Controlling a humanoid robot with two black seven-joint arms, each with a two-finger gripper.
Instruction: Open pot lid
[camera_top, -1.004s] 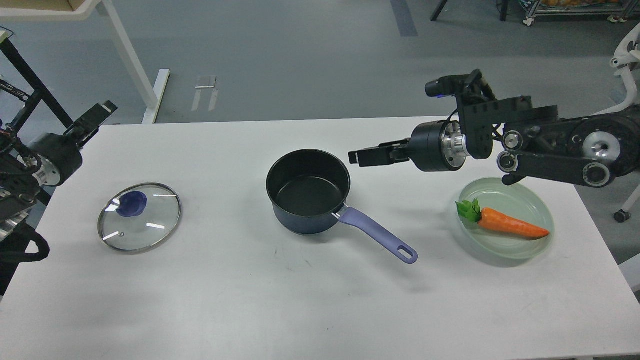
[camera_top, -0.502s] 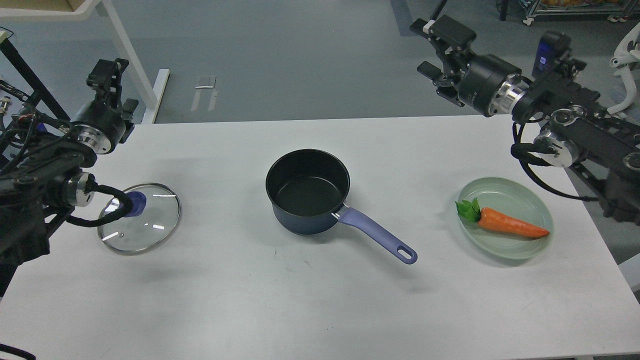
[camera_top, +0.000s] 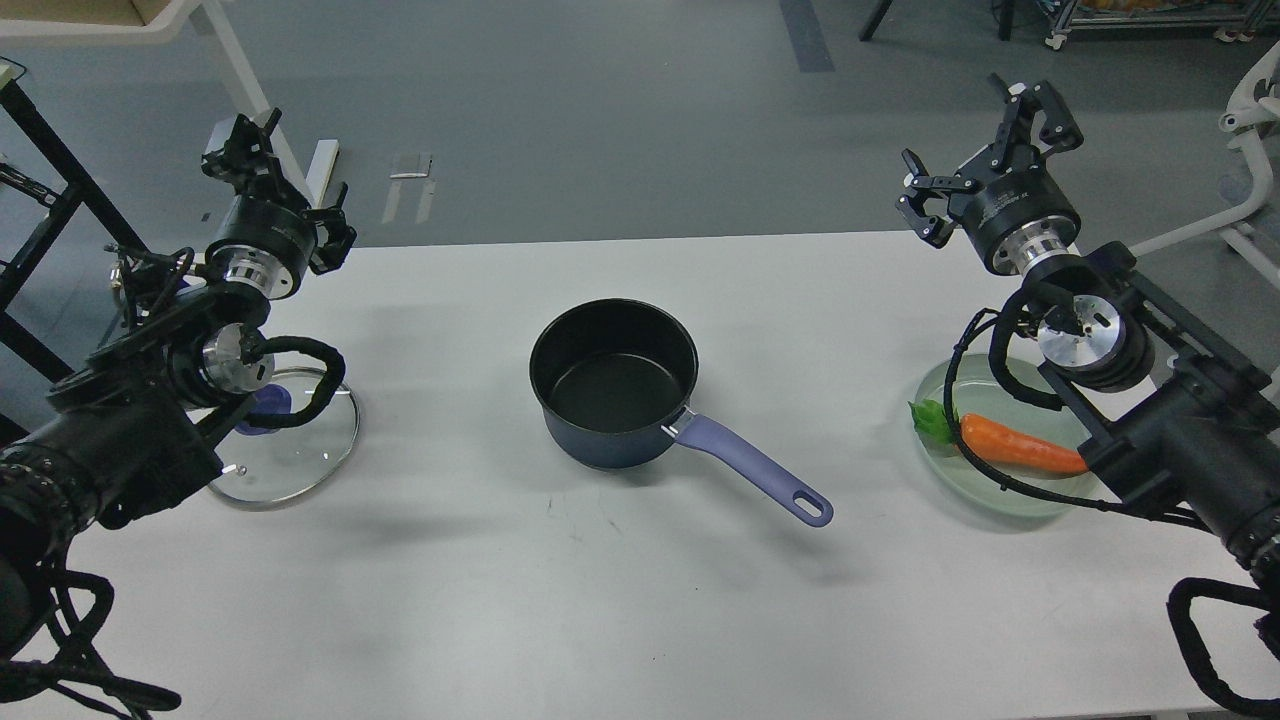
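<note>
The dark blue pot (camera_top: 613, 385) stands uncovered at the table's middle, its purple handle (camera_top: 760, 470) pointing front right. The glass lid (camera_top: 300, 455) with a blue knob (camera_top: 262, 408) lies flat on the table at the left, partly hidden by my left arm. My left gripper (camera_top: 285, 185) is raised over the table's back left edge, behind the lid, open and empty. My right gripper (camera_top: 985, 150) is raised past the back right edge, open and empty, far from the pot.
A pale green plate (camera_top: 1010, 495) with a toy carrot (camera_top: 1020, 447) sits at the right, partly under my right arm. White table (camera_top: 620, 600). A white desk leg (camera_top: 300, 170) stands on the floor behind the left side.
The right gripper has drawn back from beside the pot's rim, up to the back right. The left arm has swung in over the lid, its gripper now pointing up and away.
</note>
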